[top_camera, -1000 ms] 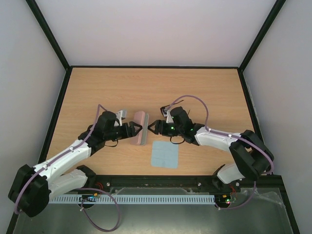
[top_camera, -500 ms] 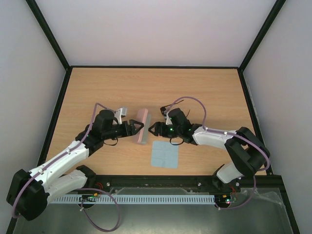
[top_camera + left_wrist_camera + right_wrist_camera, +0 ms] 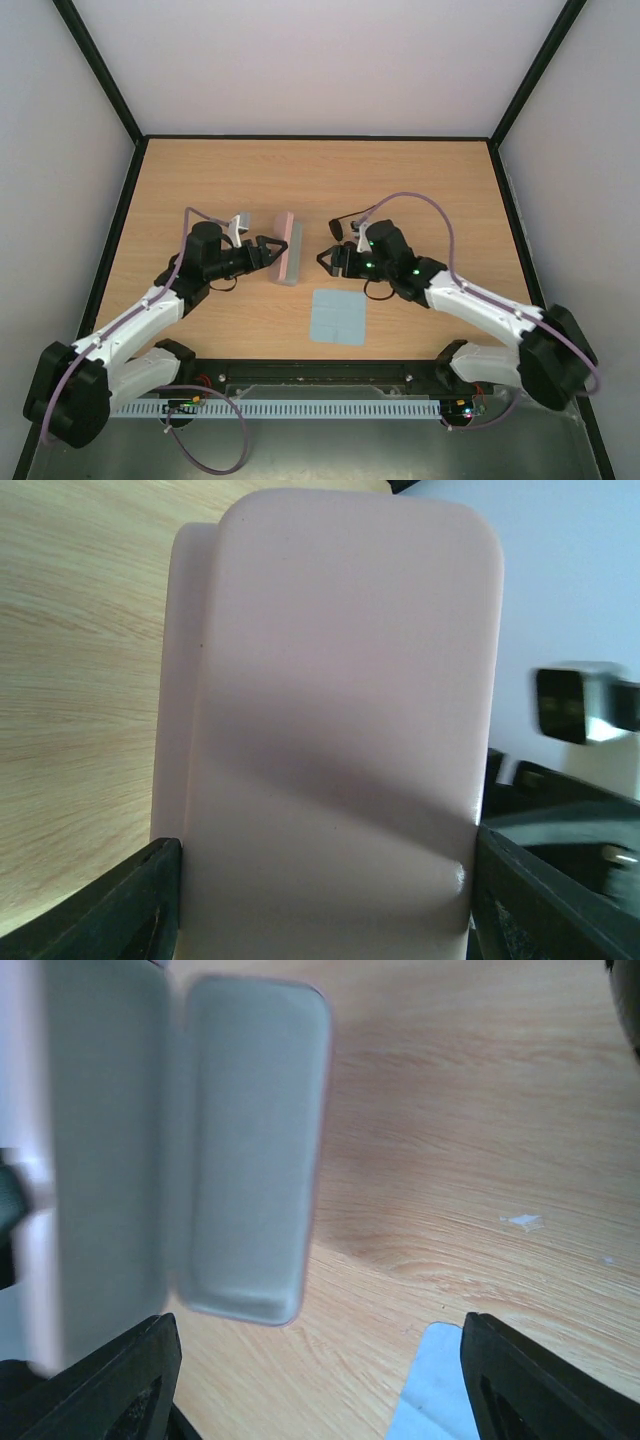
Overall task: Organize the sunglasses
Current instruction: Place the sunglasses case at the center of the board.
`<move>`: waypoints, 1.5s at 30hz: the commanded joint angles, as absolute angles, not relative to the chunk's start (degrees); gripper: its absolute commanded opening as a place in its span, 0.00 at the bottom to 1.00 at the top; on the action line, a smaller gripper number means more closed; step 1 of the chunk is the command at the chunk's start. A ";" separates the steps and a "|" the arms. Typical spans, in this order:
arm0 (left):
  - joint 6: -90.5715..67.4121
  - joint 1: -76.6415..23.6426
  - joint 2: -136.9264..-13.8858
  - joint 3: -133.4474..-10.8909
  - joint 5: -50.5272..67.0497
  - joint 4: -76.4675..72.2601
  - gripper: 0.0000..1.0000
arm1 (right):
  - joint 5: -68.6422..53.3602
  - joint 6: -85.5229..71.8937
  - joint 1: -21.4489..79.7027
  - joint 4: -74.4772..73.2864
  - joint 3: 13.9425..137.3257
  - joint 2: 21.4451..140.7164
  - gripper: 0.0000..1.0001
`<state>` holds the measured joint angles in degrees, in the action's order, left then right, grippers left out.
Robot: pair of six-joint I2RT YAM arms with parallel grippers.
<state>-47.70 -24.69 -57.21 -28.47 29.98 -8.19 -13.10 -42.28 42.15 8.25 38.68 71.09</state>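
Since half a second ago the right pincer (image 3: 328, 262) has drawn back from the pink case (image 3: 286, 247), so a clear strip of counter (image 3: 420, 190) now lies between its tips and the case. The left arm has shifted a little too, and the case sits slightly farther from the arm bases than before.

The left pincer (image 3: 268, 250) is closed on the case. Its wrist view shows the pink shell (image 3: 340, 730) filling the space between the two black fingers (image 3: 100, 910), which touch it on either side. From the right wrist, the case (image 3: 250, 1150) stands open ahead of the right pincer (image 3: 320, 1390), with its grey lining showing in both halves. That pincer is spread wide with nothing between its fingers.

The sunglasses (image 3: 345, 225) lie on the counter just beyond the right pincer, close beside its wrist on the side away from the arm bases, and outside the case. The light blue cloth (image 3: 336, 317) lies flat on the near side of the right pincer, apart from both case and sunglasses.
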 commanded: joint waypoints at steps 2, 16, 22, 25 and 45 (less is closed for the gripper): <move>-49.53 -22.46 -60.51 -26.35 34.52 -19.40 0.39 | -8.41 -40.09 42.54 -3.05 35.35 58.87 0.80; -61.44 -14.41 -79.87 -18.45 46.51 -53.25 0.41 | -5.66 -40.85 42.54 -11.90 30.13 44.15 0.83; -66.88 -13.96 -91.37 -17.71 49.81 -69.72 0.41 | -5.86 -41.13 42.52 -10.88 29.36 44.38 0.83; -68.00 -13.60 -98.13 -19.59 52.01 -74.31 0.41 | -5.75 -41.07 42.54 -10.95 29.25 44.55 0.84; -82.90 -9.73 -119.78 -17.00 55.04 -108.45 0.92 | -5.69 -39.86 42.54 -9.14 28.34 47.83 0.85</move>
